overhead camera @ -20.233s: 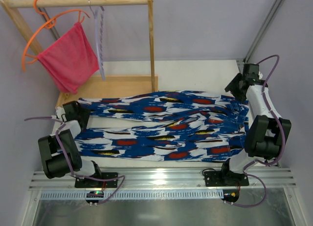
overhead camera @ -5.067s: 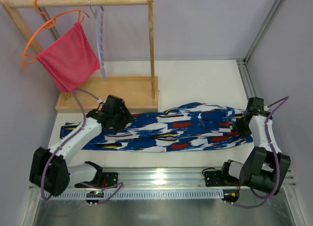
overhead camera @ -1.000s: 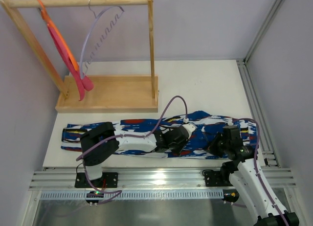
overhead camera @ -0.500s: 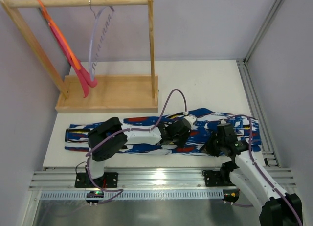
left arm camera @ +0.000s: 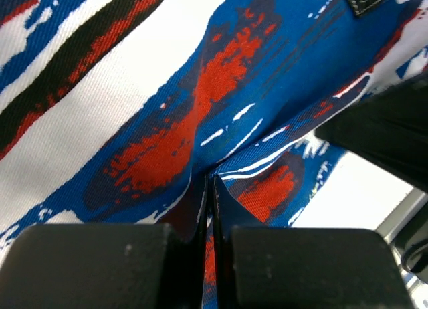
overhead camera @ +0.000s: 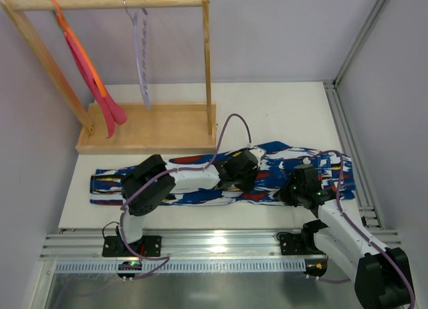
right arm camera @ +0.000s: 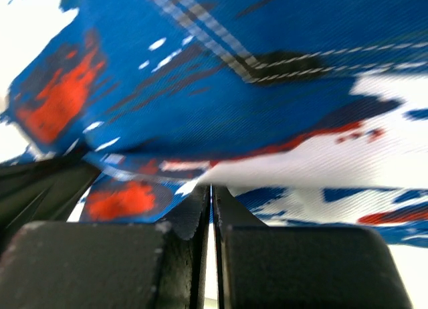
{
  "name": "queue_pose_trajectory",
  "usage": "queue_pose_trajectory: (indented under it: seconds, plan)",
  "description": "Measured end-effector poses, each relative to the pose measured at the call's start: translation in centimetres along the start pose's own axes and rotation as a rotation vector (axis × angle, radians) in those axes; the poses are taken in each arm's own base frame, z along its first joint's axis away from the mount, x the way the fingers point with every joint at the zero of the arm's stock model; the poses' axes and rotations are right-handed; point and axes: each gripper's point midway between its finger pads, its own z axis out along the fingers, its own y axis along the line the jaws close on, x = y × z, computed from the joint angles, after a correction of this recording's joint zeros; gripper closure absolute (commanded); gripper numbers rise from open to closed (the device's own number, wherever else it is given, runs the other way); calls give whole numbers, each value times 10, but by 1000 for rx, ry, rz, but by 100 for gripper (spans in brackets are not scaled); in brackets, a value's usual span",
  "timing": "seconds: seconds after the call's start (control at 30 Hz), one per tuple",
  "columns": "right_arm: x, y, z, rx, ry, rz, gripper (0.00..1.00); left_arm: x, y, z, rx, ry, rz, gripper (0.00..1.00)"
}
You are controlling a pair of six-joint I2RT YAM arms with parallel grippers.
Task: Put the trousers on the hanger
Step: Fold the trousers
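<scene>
Presently the left gripper (overhead camera: pixel 242 178) and right gripper (overhead camera: pixel 297 188) are each clamped on a fold of the trousers (overhead camera: pixel 277 168), which lie lengthwise on the table (overhead camera: pixel 281 115). Grasp step appears in hand; next, open the right gripper and re-grasp the trousers.

the trousers (overhead camera: pixel 107 183) lay across the near tabletop (overhead camera: pixel 281 112), before the rack (overhead camera: pixel 147 127) (the hanger (overhead camera: pixel 141 61) hung on its rail).
</scene>
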Motion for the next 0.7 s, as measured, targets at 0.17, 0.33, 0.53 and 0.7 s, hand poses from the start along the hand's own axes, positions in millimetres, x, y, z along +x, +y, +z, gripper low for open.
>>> queue_pose_trajectory:
  seconds: [0.17, 0.33, 0.53, 0.7]
  plan:
    - [-7, -5, 5, 32, -34, 17, 96, -11, -7, -18, 18, -30, 14, 100]
    - [-15, -6, 7, 42, -79, 36, 96, -24, -24, -41, 46, -84, 50, 100]
    - [-23, -8, 8, 63, -121, 58, 96, 12, -30, -34, 47, -36, 53, 100]
    - [-25, -10, 8, 69, -143, 80, 96, 30, -31, -21, 50, -32, 16, 100]
